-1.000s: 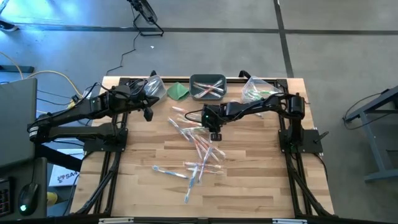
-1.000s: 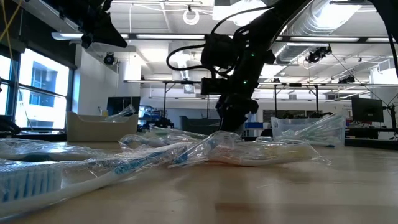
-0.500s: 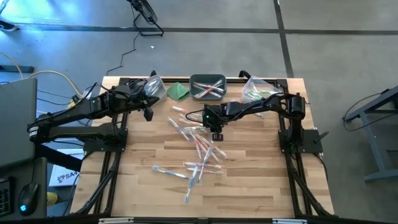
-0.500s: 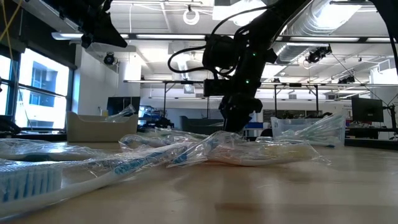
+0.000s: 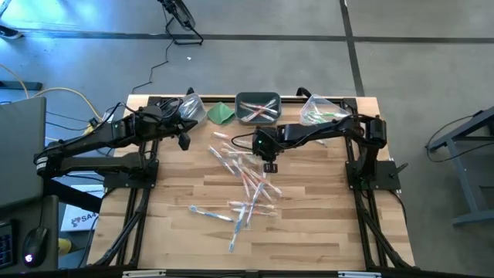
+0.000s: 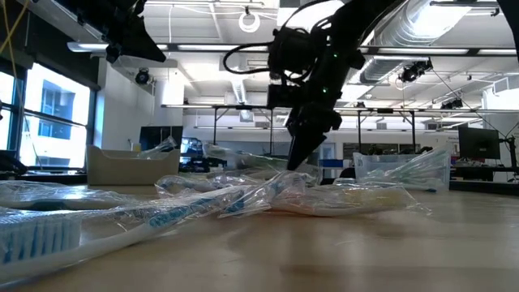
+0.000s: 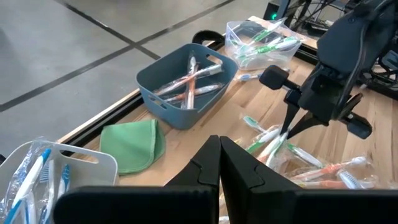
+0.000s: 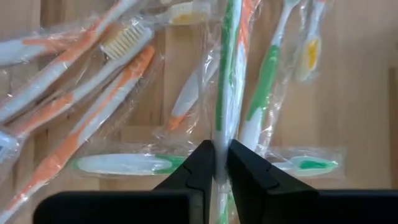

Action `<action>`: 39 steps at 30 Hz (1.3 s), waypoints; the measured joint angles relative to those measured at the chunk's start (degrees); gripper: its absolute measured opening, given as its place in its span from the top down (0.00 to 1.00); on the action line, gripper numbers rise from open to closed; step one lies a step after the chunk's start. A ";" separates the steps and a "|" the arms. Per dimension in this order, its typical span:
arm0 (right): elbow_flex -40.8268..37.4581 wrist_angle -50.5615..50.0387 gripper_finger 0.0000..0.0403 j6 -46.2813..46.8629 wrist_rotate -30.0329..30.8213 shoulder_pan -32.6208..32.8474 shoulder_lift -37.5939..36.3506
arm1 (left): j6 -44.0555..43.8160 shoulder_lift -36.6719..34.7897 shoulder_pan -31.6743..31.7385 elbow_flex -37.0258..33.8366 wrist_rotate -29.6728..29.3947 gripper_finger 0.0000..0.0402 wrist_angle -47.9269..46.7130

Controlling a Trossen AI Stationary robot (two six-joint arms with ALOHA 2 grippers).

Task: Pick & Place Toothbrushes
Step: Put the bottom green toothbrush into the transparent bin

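Observation:
Several wrapped toothbrushes (image 5: 245,184) lie scattered on the middle of the wooden table, with orange, green or blue parts. My right gripper (image 5: 268,161) stands over the far end of this pile, shut on a green-and-white toothbrush (image 8: 225,93); the low view shows the right gripper (image 6: 297,159) tipped above the wrappers. My left gripper (image 5: 184,140) hovers shut over the table's far left part, touching nothing; the left wrist view shows the left gripper (image 7: 219,148) with its fingers together. My right gripper pinches the green-and-white toothbrush by its pale handle (image 8: 220,138) between the two fingers, through the clear wrapper. The fingers come from above, slanting down. The held end is raised; the toothbrush (image 7: 272,145) slopes down from the fingertips, its other end on the pile.
A grey-blue bin (image 5: 258,108) with orange toothbrushes stands at the far edge. A clear bin (image 5: 191,109) with blue ones is to its left, a clear bin (image 5: 319,113) with green ones to its right. A folded green cloth (image 5: 222,113) lies between. The table's near part is bare wood.
My right gripper has risen a little out of the pile and tipped, staying shut. The end of the green-and-white toothbrush in its fingers has come up with it, while the rest of the pile has stayed where it was.

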 joint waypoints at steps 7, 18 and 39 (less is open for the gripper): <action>0.00 -0.11 0.95 0.22 0.02 0.00 -2.93 | -0.01 0.02 0.00 0.00 0.00 1.00 0.00; 0.02 0.20 0.89 0.58 2.69 0.00 -4.68 | -0.01 0.02 0.00 0.02 0.00 1.00 -0.77; 0.02 0.46 0.96 0.37 1.68 -0.02 -4.42 | -0.01 0.02 0.00 0.02 0.04 1.00 -0.87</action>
